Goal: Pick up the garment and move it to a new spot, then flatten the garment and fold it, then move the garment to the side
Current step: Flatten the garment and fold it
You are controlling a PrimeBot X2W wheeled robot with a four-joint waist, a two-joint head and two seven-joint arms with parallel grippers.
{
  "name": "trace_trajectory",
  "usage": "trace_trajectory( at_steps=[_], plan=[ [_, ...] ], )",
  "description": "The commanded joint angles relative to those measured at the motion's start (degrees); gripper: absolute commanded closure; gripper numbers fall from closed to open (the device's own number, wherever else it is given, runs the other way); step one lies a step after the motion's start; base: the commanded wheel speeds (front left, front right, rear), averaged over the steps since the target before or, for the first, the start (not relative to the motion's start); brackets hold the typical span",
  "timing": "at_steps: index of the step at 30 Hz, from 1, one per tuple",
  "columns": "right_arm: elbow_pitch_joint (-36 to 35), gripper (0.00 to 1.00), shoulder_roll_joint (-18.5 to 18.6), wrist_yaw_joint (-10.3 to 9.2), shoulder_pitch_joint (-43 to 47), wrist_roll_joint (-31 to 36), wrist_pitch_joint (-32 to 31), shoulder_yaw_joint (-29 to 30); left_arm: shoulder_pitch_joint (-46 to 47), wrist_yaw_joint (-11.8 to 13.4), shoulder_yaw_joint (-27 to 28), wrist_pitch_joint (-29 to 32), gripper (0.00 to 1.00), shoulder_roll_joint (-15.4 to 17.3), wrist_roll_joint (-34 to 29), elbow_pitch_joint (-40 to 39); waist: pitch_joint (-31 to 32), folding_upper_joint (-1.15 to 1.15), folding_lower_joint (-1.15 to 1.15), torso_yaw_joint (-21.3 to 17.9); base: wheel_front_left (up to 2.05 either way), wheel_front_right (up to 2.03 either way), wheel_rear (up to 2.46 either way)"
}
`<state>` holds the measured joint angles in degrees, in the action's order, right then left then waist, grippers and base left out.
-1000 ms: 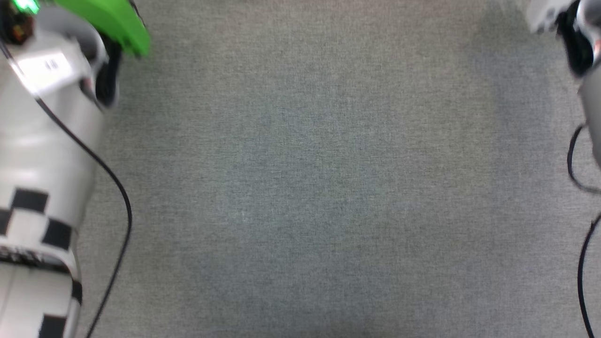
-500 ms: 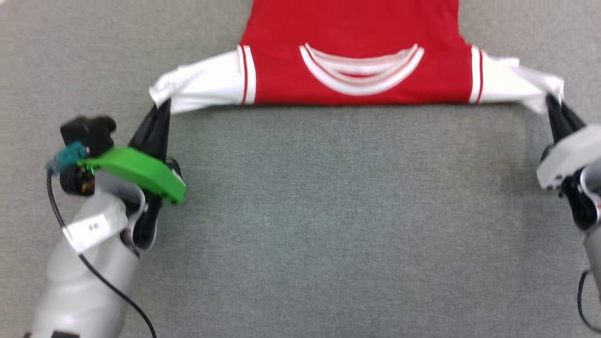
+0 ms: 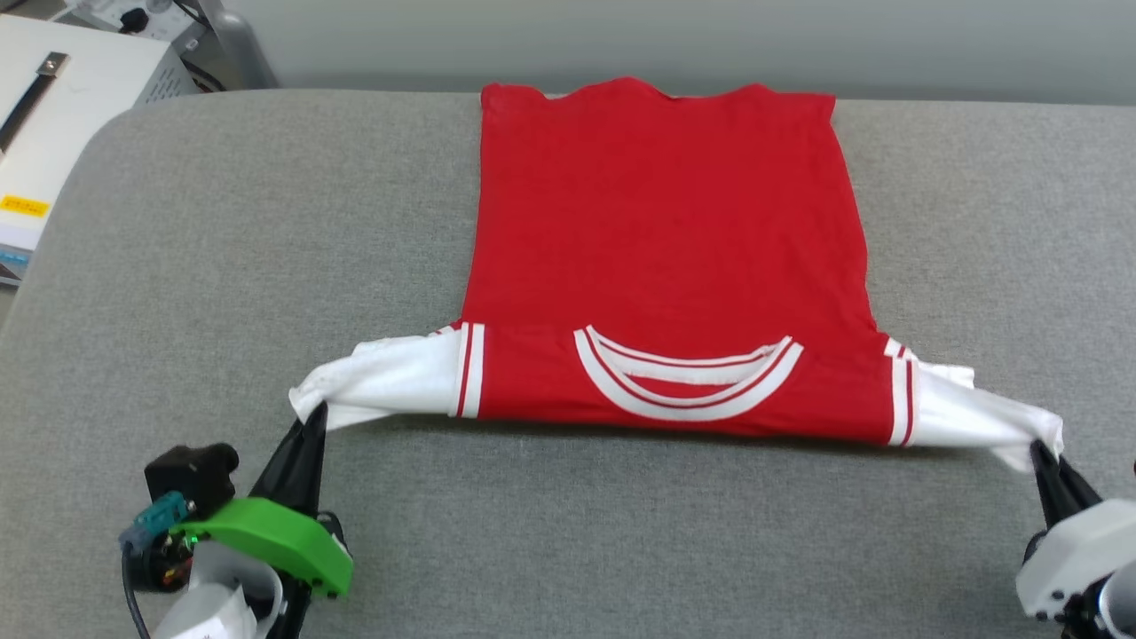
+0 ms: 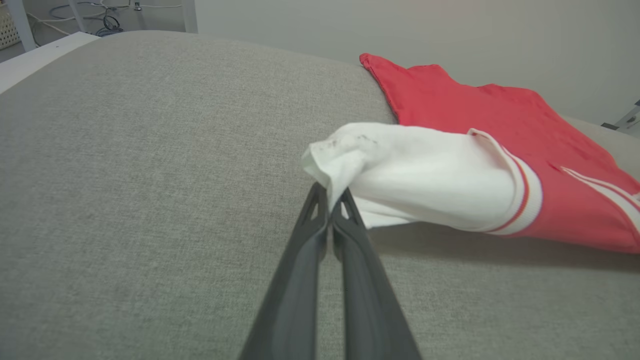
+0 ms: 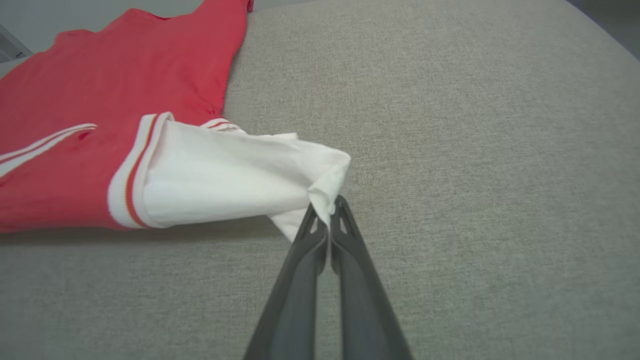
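Observation:
The garment point(image 3: 661, 240), a red T-shirt with white sleeves, lies spread on the grey table point(image 3: 266, 231), collar toward me and hem at the far edge. Its plain red side faces up; no lettering shows. My left gripper point(image 3: 312, 419) is shut on the tip of the left white sleeve point(image 4: 400, 170), which is lifted slightly off the cloth. My right gripper point(image 3: 1040, 457) is shut on the tip of the right white sleeve point(image 5: 225, 175). The garment point(image 4: 500, 125) stretches taut between both grips, and the garment point(image 5: 100, 90) lies flat beyond the sleeve.
A white equipment box stands beyond the table's rounded far-left corner. A grey wall point(image 3: 621, 35) runs behind the table's far edge. Bare grey cloth surrounds the garment on the left, right and near sides.
The head camera has tilted up, bringing the whole garment and the far table edge into view. Both grippers stay shut on the sleeve tips.

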<state>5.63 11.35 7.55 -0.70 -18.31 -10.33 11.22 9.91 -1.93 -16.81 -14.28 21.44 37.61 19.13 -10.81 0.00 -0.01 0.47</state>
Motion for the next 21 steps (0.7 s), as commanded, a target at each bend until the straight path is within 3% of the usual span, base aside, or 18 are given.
trace_trajectory(
  at_steps=[1,7,14,15,16,17,18,19,21],
  plan=[
    [-2.6,1.0,-1.5,-0.06,2.9,1.5,-1.3,1.5,-2.3,1.0,0.1,0.0,1.0,0.7,-0.4,-0.6,2.7,0.0,0.01,0.7,0.0,0.0,0.0],
    [-8.7,1.0,-6.7,-0.06,12.7,3.1,-5.7,4.7,-10.4,3.3,0.4,0.3,1.0,-0.4,1.4,-3.0,6.0,0.0,0.01,1.0,0.0,0.0,0.0],
    [-8.2,0.97,-8.2,-0.06,20.0,2.4,-7.1,5.0,-17.1,5.9,1.1,0.1,1.0,-1.5,2.4,-4.4,8.3,0.0,0.01,1.6,0.0,0.0,0.0],
    [-7.7,0.83,-8.3,-0.06,20.3,2.1,-6.9,5.0,-17.5,6.4,0.9,0.0,1.0,-1.8,2.1,-4.8,8.5,0.0,0.01,1.8,0.0,0.0,0.0],
    [-7.3,0.76,-8.3,-0.06,20.5,1.7,-6.9,5.0,-17.7,6.8,0.6,0.0,1.0,-2.1,1.8,-5.0,8.6,0.0,0.01,1.9,0.0,0.0,0.0],
    [-6.7,0.58,-8.4,-0.06,20.7,1.5,-6.9,4.7,-17.9,7.1,0.2,0.0,1.0,-2.3,1.4,-5.3,8.7,0.0,0.01,2.0,0.0,0.0,0.0],
    [-6.3,0.53,-8.4,-0.06,20.6,1.5,-6.6,4.6,-17.9,7.3,-0.1,-0.1,1.0,-2.5,1.0,-5.5,8.8,0.0,0.01,2.2,0.0,0.0,0.0],
    [-5.9,0.0,-8.4,-0.06,20.4,1.3,-6.3,4.1,-17.9,7.5,-0.5,-0.1,1.0,-2.5,0.4,-5.8,8.9,0.0,0.01,2.3,0.0,0.0,0.0],
    [-5.3,0.0,-8.4,-0.06,19.6,1.7,-5.8,2.8,-17.6,7.9,-0.5,-0.2,1.0,-3.2,0.2,-6.4,9.0,0.0,0.01,2.6,0.0,0.0,0.0]
  ],
)
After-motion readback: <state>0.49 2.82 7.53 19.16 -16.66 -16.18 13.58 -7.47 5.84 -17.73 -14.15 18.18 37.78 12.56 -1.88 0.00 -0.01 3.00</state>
